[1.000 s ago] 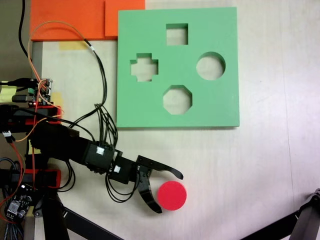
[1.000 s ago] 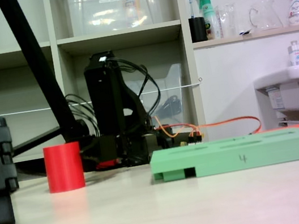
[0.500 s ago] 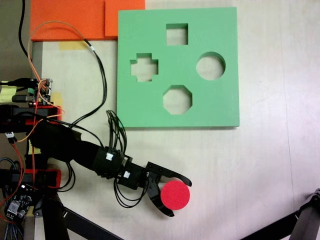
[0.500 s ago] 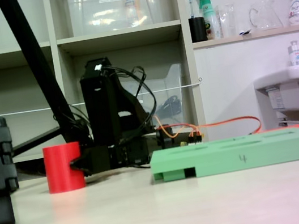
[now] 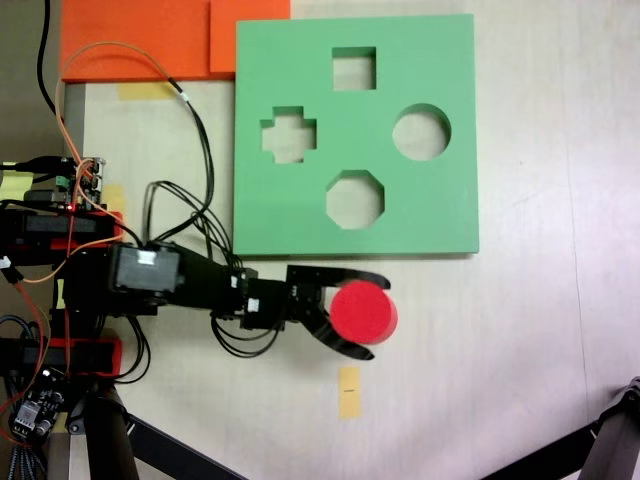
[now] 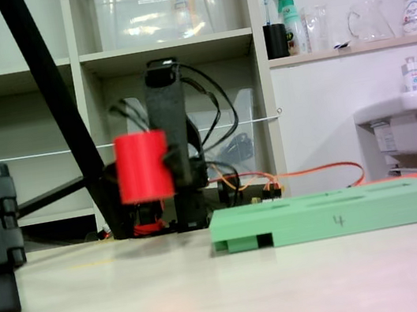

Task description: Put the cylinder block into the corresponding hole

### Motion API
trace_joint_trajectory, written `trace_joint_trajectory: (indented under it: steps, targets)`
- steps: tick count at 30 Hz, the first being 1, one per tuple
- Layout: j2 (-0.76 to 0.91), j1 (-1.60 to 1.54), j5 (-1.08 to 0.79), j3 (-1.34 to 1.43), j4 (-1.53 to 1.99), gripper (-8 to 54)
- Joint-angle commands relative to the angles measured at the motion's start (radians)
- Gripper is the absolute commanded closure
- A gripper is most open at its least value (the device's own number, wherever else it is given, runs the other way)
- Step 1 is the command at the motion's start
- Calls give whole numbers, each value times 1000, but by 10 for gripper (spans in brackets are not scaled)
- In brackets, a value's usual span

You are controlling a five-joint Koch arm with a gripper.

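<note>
The gripper (image 5: pixel 372 313), jaws closed around the cylinder block (image 5: pixel 364 312), has just lifted it clear of the table (image 6: pixel 216 299), so the grasp holds and the circular hole (image 5: pixel 421 132) waits at about one o'clock.

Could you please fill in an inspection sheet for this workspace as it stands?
Surface: pale table, several yellow tape strips.
Job's things: red cylinder held off the table; green board flat, round hole empty.
Clutter: orange foam at the board's corner.
Gripper: gripper shut on the cylinder.
Cables: black and orange wires loose beside the board.
Surroundings: shelves, sink, bottles.
</note>
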Motion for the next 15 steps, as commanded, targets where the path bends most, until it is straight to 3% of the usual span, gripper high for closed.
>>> trace_joint_trajectory:
  steps: [1,6,15]
  targets:
    - [114,-81,14,-77,97,288]
    - [95,-311,14,-222,196,288]
    - [-97,-545,17,-449,299,288]
